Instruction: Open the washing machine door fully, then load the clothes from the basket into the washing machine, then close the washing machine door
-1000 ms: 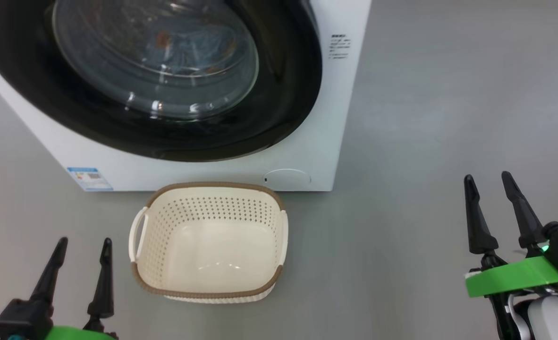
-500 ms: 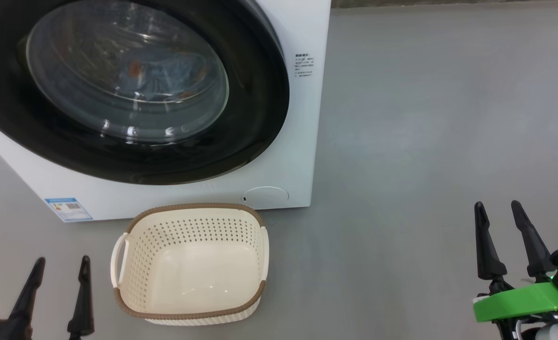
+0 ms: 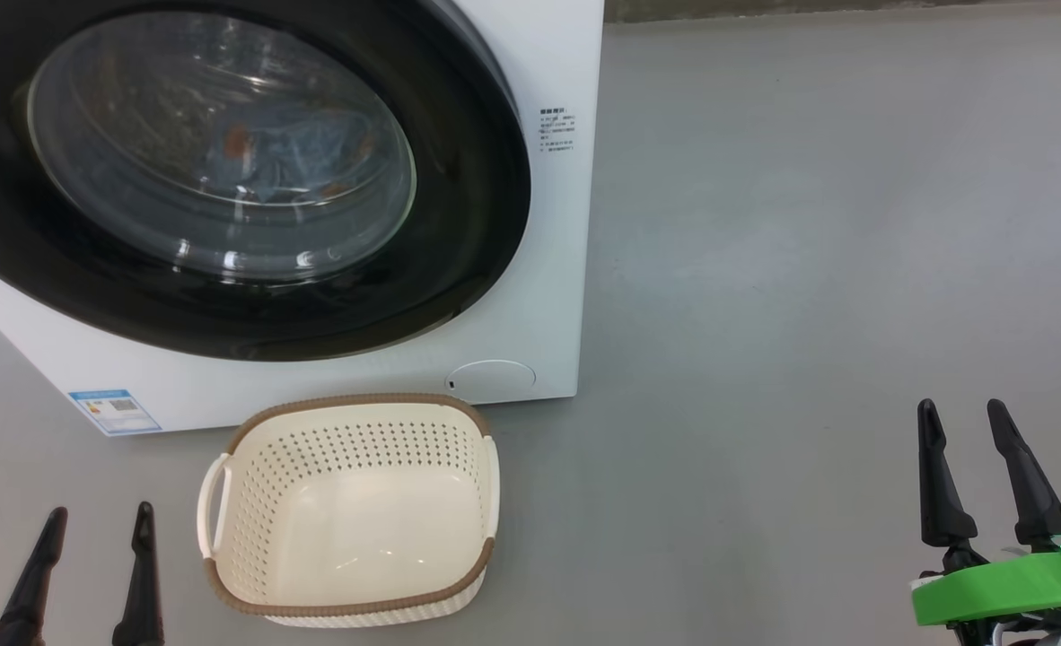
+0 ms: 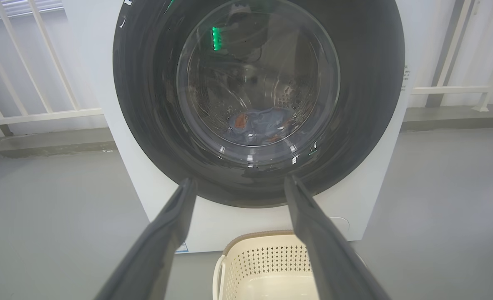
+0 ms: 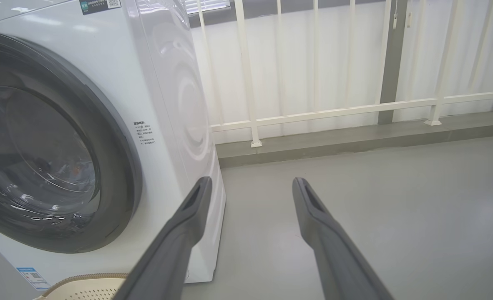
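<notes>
Both claws are spread wide with nothing in them. The left gripper (image 3: 100,513) hangs in front of the washing machine (image 3: 548,269), out from its blue label (image 3: 113,408) corner. The right gripper (image 3: 961,408) is well off past the machine's other side, over bare floor (image 3: 809,269).

The basket (image 3: 351,440) sits empty just in front of the machine, under the washing machine door (image 3: 459,224). The clothes (image 3: 297,157) are inside the machine, and you can see them through the glass, low in the drum. The door looks pushed flat against the front, so I'd say it's basically done.

What could bite: I can't tell if that door actually latched. If it's only resting there, it might drift open. Also, the left claw is well above and back from the basket, so only a sloppy arm swing down and toward the machine would knock the basket into the front panel.
</notes>
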### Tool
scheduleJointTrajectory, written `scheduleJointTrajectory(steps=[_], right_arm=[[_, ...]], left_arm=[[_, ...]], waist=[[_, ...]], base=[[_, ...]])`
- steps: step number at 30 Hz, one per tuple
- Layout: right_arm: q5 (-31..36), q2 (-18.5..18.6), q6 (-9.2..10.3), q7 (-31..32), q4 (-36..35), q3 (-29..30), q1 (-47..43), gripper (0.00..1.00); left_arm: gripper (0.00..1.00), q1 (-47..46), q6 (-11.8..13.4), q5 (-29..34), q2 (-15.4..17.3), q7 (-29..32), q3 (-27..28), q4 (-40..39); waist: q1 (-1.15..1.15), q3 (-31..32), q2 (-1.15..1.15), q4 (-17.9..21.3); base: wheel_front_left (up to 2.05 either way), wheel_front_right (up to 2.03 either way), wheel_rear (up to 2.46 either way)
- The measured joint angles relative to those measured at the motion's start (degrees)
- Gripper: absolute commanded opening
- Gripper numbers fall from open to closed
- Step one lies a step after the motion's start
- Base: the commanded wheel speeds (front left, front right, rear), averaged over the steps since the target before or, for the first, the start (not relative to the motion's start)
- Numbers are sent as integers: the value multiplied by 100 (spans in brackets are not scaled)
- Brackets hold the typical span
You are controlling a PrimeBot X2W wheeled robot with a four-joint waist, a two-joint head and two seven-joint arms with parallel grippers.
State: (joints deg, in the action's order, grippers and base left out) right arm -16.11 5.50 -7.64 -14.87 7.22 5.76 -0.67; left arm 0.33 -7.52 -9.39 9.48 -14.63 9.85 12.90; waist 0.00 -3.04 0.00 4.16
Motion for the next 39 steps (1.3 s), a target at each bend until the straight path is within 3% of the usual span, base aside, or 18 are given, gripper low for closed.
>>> scheduleJointTrajectory(steps=[25,26,39], right_arm=[[0,-11,0,0,-66,4,1,100],[0,-16,-1,-1,-51,1,1,0],[-43,-368,-1,49,809,-24,-15,0]], left_arm=[[100,-1,0,350,-129,0,188,-219],[0,-1,1,350,-138,1,183,-207],[0,13,1,279,-688,53,108,481]], waist=[[0,-106,0,20],[0,-109,0,21],[2,-106,0,18]], base=[[0,0,0],[0,0,0],[0,0,0]])
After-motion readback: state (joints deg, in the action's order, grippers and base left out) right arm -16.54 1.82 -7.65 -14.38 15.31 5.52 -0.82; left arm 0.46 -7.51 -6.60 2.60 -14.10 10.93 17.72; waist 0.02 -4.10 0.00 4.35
